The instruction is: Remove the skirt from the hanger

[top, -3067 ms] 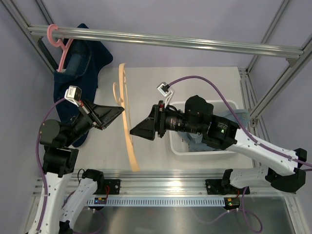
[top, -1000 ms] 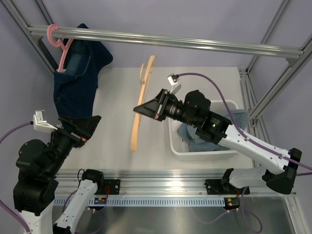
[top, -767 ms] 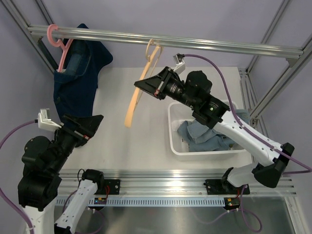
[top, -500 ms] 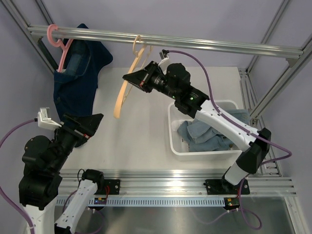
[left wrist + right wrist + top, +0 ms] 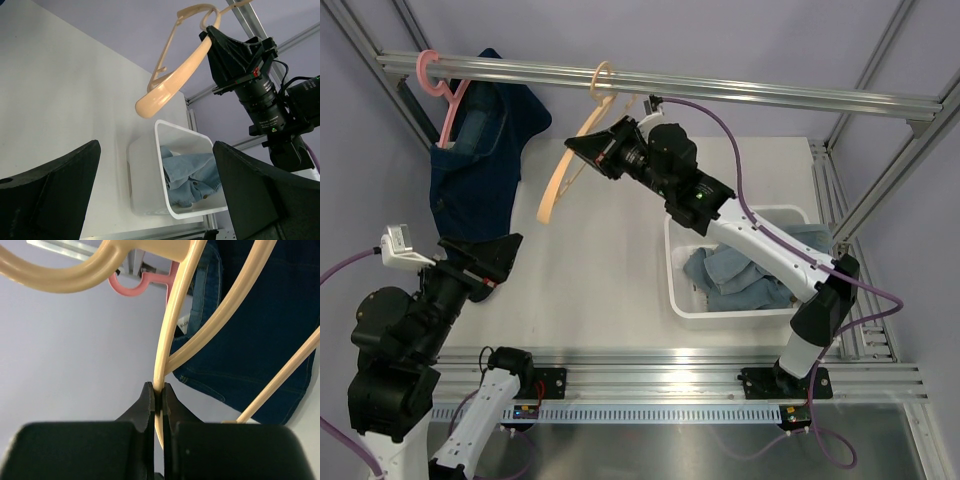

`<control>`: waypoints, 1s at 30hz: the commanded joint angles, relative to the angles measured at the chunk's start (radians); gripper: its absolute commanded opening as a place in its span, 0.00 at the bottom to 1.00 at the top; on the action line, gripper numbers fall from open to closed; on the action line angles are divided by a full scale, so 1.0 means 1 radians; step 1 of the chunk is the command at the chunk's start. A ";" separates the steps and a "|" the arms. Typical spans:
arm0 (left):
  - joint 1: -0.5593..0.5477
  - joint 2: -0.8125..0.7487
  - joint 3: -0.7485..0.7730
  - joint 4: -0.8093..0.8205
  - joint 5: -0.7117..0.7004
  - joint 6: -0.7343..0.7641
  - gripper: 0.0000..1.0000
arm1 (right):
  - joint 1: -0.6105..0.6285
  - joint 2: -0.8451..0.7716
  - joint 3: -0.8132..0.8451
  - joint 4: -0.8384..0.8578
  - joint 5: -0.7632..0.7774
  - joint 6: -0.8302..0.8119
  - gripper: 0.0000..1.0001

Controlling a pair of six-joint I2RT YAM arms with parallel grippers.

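A bare beige hanger (image 5: 560, 185) hangs tilted, its hook (image 5: 602, 78) at the metal rail (image 5: 740, 92). My right gripper (image 5: 580, 150) is shut on the hanger's thin bar (image 5: 170, 340), pinched between the jaws (image 5: 158, 392). A light blue denim skirt (image 5: 735, 275) lies crumpled in the white bin (image 5: 675, 262), also in the left wrist view (image 5: 192, 175). My left gripper (image 5: 505, 255) hovers low at the left, open and empty (image 5: 156, 146), far from hanger (image 5: 172, 82) and bin (image 5: 161, 170).
A dark blue denim garment (image 5: 475, 160) hangs from a pink hanger (image 5: 438, 85) at the rail's left end, well to the left of the beige hanger (image 5: 260, 340). Frame posts stand at both sides. The white tabletop (image 5: 600, 270) lies between the arms.
My right arm has swung the beige hanger up and leftward, from above the table to the rail. The left gripper opened and moved away to the left.
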State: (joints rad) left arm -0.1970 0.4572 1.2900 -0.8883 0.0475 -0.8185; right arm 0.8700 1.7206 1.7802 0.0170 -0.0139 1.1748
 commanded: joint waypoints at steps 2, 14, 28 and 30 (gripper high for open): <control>0.004 -0.018 0.008 0.023 -0.023 0.021 0.99 | 0.012 -0.013 0.061 0.058 0.150 -0.014 0.00; 0.002 -0.018 0.045 -0.014 -0.037 0.033 0.99 | 0.012 0.017 0.050 -0.008 0.241 0.091 0.00; 0.002 -0.014 0.038 -0.041 -0.043 0.030 0.99 | 0.047 0.007 -0.062 -0.003 0.279 0.112 0.00; 0.002 -0.012 0.048 -0.046 -0.074 0.035 0.99 | 0.049 0.004 -0.074 -0.003 0.289 0.114 0.00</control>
State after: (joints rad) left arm -0.1970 0.4458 1.3067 -0.9512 0.0185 -0.8074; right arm 0.8982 1.7348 1.7428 0.0662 0.2283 1.2583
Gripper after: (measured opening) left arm 0.987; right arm 0.036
